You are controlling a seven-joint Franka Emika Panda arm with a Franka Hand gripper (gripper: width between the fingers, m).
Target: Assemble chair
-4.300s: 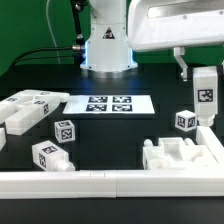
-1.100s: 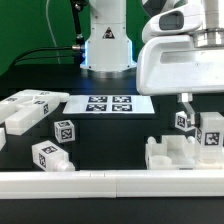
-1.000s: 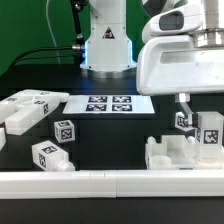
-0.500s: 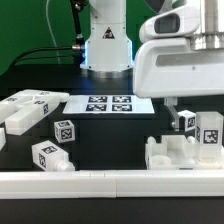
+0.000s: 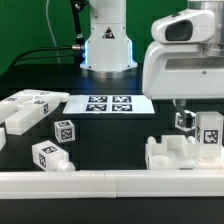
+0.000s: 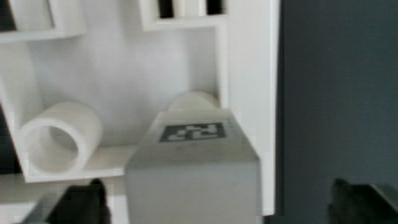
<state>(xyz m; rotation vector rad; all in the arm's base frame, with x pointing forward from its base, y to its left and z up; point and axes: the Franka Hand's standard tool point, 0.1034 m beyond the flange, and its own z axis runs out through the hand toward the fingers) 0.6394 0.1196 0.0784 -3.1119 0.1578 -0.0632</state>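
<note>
Well, I see the gripper (image 6: 214,207) spread wide, its dark fingers (image 6: 370,200) clear on both sides of the blocky, matte white chair piece (image 5: 210,135) standing upright, touching the slotted chair panel (image 5: 175,155) at the exterior view's right, square tag showing.

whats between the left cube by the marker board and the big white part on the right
Nothing: the exterior view shows bare black table between the cube and the chair part.

Marker board (image 5: 108,103), white border rail (image 5: 90,182)
</note>
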